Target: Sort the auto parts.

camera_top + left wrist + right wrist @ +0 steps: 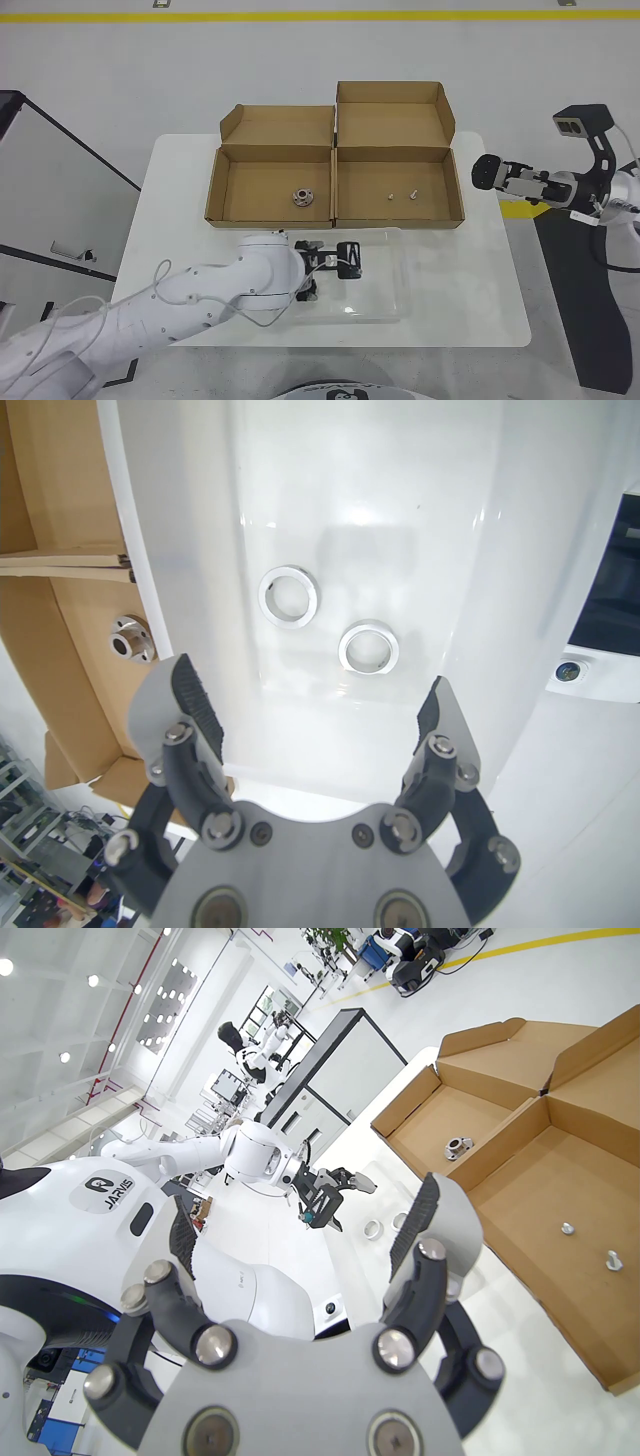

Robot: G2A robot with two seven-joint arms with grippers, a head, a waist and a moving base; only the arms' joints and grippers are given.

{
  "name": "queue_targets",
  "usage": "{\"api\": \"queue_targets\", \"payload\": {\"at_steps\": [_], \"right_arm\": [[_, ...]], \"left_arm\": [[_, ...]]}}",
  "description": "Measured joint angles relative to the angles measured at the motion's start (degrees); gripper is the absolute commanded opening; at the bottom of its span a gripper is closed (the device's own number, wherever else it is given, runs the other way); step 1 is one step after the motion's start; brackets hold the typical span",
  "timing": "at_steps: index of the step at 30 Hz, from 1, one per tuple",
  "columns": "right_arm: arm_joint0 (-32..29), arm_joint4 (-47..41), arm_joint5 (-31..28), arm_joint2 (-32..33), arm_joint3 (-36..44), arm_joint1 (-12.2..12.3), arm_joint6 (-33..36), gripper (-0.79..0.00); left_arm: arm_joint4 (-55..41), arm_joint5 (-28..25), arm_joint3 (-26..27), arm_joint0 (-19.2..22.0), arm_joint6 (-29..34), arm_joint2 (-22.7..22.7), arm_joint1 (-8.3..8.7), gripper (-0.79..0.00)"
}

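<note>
Two silver rings lie side by side in a clear plastic tray, apart from each other. My left gripper hangs open just above them with nothing between its fingers; from above it is over the tray's left end. A metal flange rests in the left cardboard box. Two small bolts sit in the right cardboard box. My right gripper stands open and empty at the table's right edge, level with the boxes.
The two open boxes stand side by side at the back of the white table, lids folded back. The clear tray lies in front of them. A dark-framed cabinet stands left of the table.
</note>
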State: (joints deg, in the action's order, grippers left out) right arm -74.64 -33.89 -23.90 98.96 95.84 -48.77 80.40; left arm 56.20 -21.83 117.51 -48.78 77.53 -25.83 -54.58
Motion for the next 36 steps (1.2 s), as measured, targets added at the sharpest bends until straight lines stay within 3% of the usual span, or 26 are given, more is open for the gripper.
{"api": "queue_targets", "payload": {"at_steps": [5, 12, 15, 26, 28, 36], "right_arm": [[0.0, 0.0, 0.0, 0.0, 0.0, 0.0, 0.0, 0.0], [0.0, 0.0, 0.0, 0.0, 0.0, 0.0, 0.0, 0.0], [0.0, 0.0, 0.0, 0.0, 0.0, 0.0, 0.0, 0.0], [0.0, 0.0, 0.0, 0.0, 0.0, 0.0, 0.0, 0.0], [0.0, 0.0, 0.0, 0.0, 0.0, 0.0, 0.0, 0.0], [0.0, 0.0, 0.0, 0.0, 0.0, 0.0, 0.0, 0.0]], "left_arm": [[-0.4, -0.9, 0.0, -0.6, 0.6, -0.6, 0.08, 0.0], [0.6, -1.5, -0.8, -1.5, -0.1, -1.0, -0.01, -0.058], [1.4, -1.6, -1.4, -1.8, -0.6, -1.1, -0.09, -0.123], [3.3, -3.1, -3.5, -3.3, -0.7, -1.5, -0.13, -0.191], [3.4, -3.2, -3.6, -3.7, -0.9, -1.6, -0.11, -0.246], [4.4, -4.2, -4.5, -5.0, -1.2, -1.8, -0.08, -0.317]]}}
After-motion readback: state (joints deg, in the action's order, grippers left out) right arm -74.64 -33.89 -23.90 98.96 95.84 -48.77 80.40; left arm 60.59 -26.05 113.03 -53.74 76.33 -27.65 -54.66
